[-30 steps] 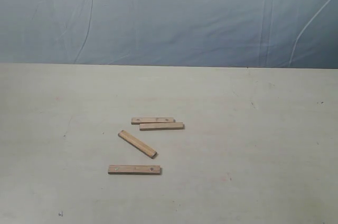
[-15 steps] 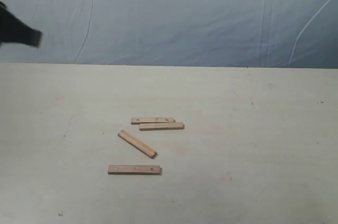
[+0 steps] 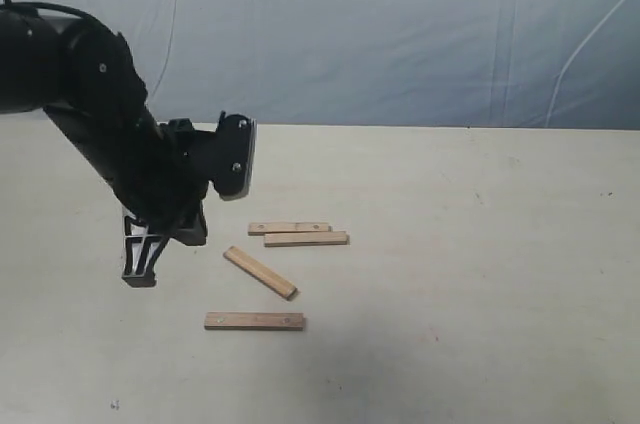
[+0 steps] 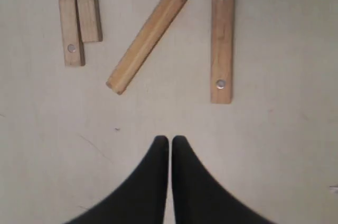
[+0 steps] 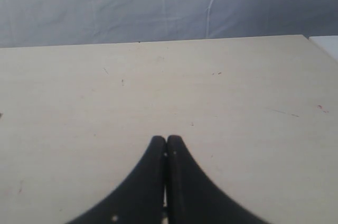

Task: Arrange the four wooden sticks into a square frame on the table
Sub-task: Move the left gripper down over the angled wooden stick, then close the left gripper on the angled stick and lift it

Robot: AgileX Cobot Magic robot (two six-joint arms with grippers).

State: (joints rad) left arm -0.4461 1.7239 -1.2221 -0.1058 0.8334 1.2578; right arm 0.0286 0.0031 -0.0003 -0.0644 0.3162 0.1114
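Four loose wooden sticks lie on the pale table (image 3: 480,274), forming no frame. Two lie side by side at the back (image 3: 289,228) (image 3: 306,239). A third (image 3: 260,273) lies slanted below them, and the fourth (image 3: 254,321) lies level nearest the front. The left wrist view shows the pair (image 4: 66,18) (image 4: 88,5), the slanted stick (image 4: 147,39) and a stick with two holes (image 4: 222,36). My left gripper (image 3: 140,274) (image 4: 170,140) hangs shut and empty, left of the slanted stick and apart from it. My right gripper (image 5: 167,140) is shut over bare table (image 5: 237,92), with no stick in its view.
A blue-grey cloth backdrop (image 3: 400,24) hangs behind the table's far edge. The black left arm (image 3: 110,134) reaches in from the upper left. In the right wrist view the table's corner and a white surface (image 5: 325,44) show at the far right.
The left arm has swung in from the upper left edge and come down beside the sticks. The four sticks have not moved.
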